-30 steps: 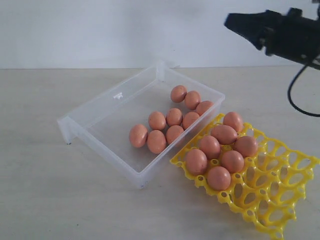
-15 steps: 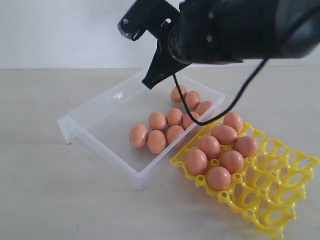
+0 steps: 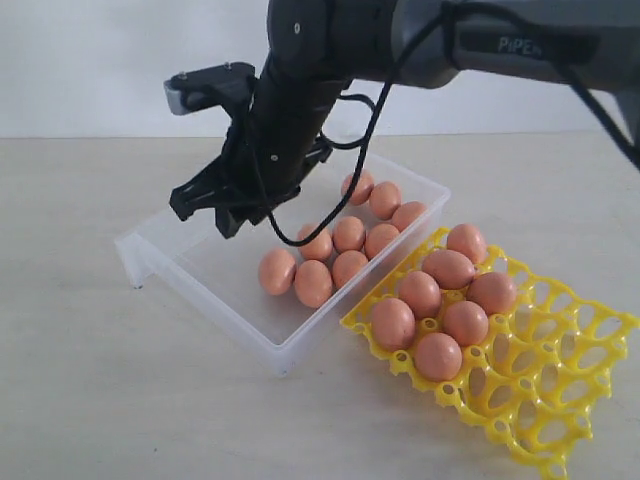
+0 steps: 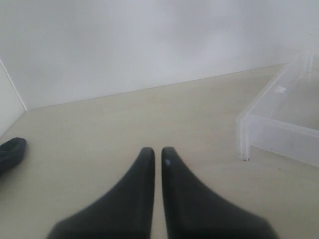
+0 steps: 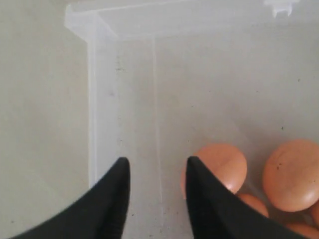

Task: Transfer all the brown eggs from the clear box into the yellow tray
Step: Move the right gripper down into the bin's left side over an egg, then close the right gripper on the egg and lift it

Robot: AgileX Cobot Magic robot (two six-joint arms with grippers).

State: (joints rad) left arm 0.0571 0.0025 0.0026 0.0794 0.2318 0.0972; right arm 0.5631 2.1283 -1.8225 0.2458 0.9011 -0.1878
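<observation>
Several brown eggs point(image 3: 313, 283) lie in the right half of the clear box point(image 3: 210, 225). More brown eggs point(image 3: 438, 356) sit in cups at the far-left end of the yellow tray point(image 3: 560, 400). My right gripper point(image 3: 203, 212) hangs open over the box's bare left part, holding nothing. In the right wrist view its jaws point(image 5: 157, 162) stand apart above the box floor, with one egg point(image 5: 222, 164) just beside one fingertip and another egg point(image 5: 291, 174) further off. My left gripper point(image 4: 157, 150) is shut and empty above the bare table, away from the box corner point(image 4: 244, 124).
The yellow tray touches the box's right long wall. The right arm point(image 3: 400, 40) and its black cable point(image 3: 345, 205) span over the box's far side. A dark object point(image 4: 10, 152) lies on the table at the edge of the left wrist view.
The right arm swung in from the upper right, across and down over the clear box's left part. Its jaws went from shut to open. No egg has moved.
</observation>
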